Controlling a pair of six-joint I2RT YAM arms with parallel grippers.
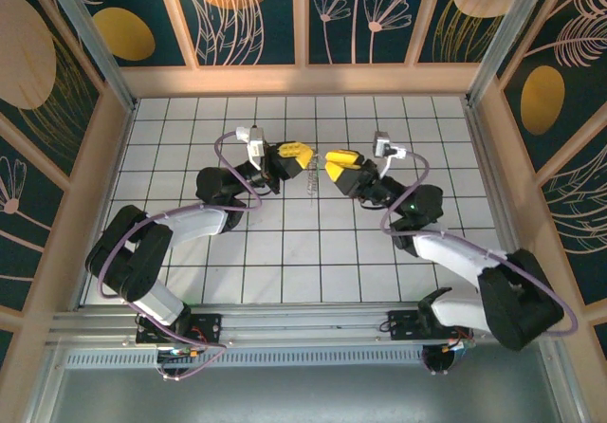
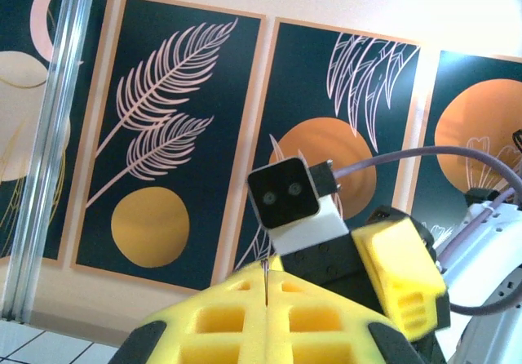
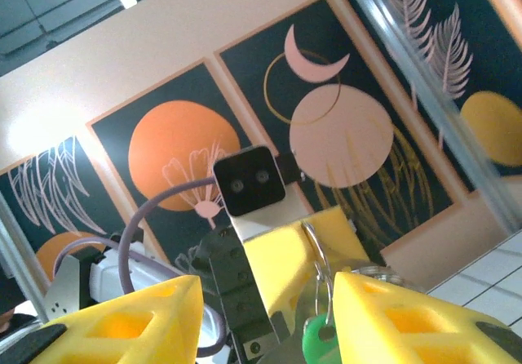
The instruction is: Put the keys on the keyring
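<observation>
Jaws of left gripper [image 2: 266, 299] pinch shut on the keyring [image 3: 316, 254] wire, loop's long axis running 12-to-6; right gripper [image 3: 267, 289] jaws stand parted, green key [image 3: 320, 341] hanging between them at the loop's 6 o'clock, right arm nearer.

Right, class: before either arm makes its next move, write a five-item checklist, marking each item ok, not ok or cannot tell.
1. Left gripper shut on the keyring: ok, a thin wire stands up between its closed fingers.
2. Right gripper jaws apart: ok.
3. Green key clear of the right gripper's fingers: cannot tell, it hangs close beside one.
4. Green key threaded on the keyring: cannot tell, the join is unclear.
5. Grippers not touching each other: ok, the top view shows a gap.
</observation>
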